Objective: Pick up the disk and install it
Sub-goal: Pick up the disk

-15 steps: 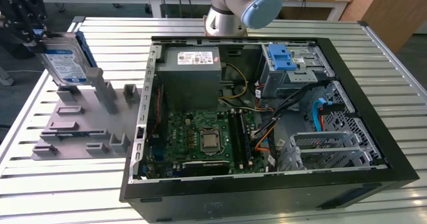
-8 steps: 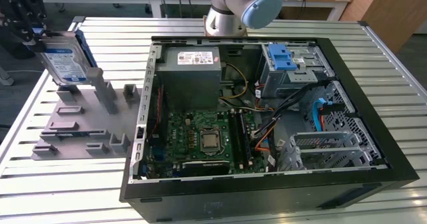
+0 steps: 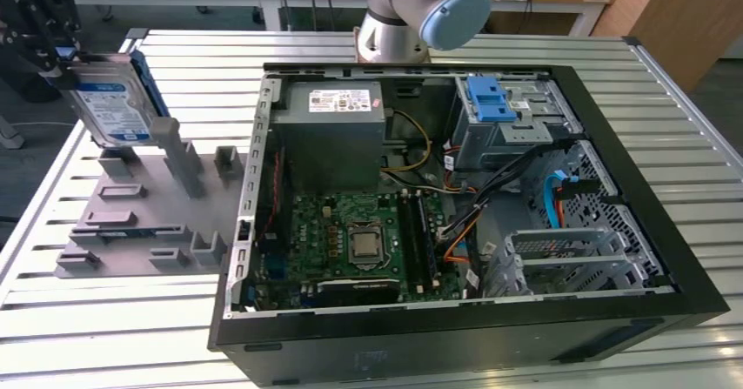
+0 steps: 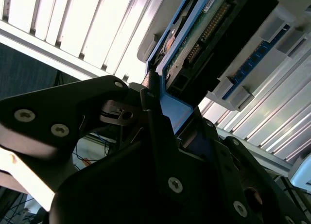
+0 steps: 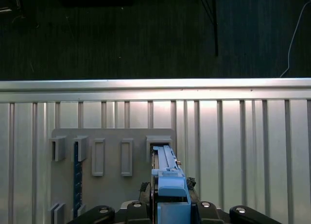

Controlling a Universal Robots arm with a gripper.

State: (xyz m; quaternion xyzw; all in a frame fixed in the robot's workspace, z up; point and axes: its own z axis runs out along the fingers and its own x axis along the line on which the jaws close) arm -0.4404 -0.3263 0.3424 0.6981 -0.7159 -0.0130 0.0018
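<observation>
The gripper (image 3: pixel 58 58) hung off the exterior view's left of the open computer case (image 3: pixel 465 341), its fingers pressed together on the disk (image 3: pixel 110 106) and pinching it by the upper end of its blue frame. The disk hung nearly upright, slightly tilted, with its white-and-blue label turned toward the exterior camera. It was outside the case, directly over the grey slotted rack (image 3: pixel 139 224) that lay on the slatted metal table (image 3: pixel 117 341) just beside the case's wall on that side. Its lower edge sat close to one of the rack's raised slots; whether the two touched could not be told. In the first wrist view the disk (image 5: pixel 167 173) appeared edge-on, lined up with a slot of the rack (image 5: pixel 112 195), with the gripper (image 5: pixel 170 212) closed around its blue frame and the table's slats (image 5: pixel 243 151) beyond. In the second wrist view the fingers (image 4: pixel 150 112) clamped the blue edge of the disk (image 4: pixel 214 34), whose circuit-board side and connector showed. Inside the case a grey power-supply box (image 3: pixel 337 132) sat at the far end, a green motherboard (image 3: pixel 348 232) lay below it, and a small blue latch (image 3: pixel 493 102) stood on the drive cage toward the exterior view's right. The arm's base (image 3: pixel 424 10) rose just behind the case.
</observation>
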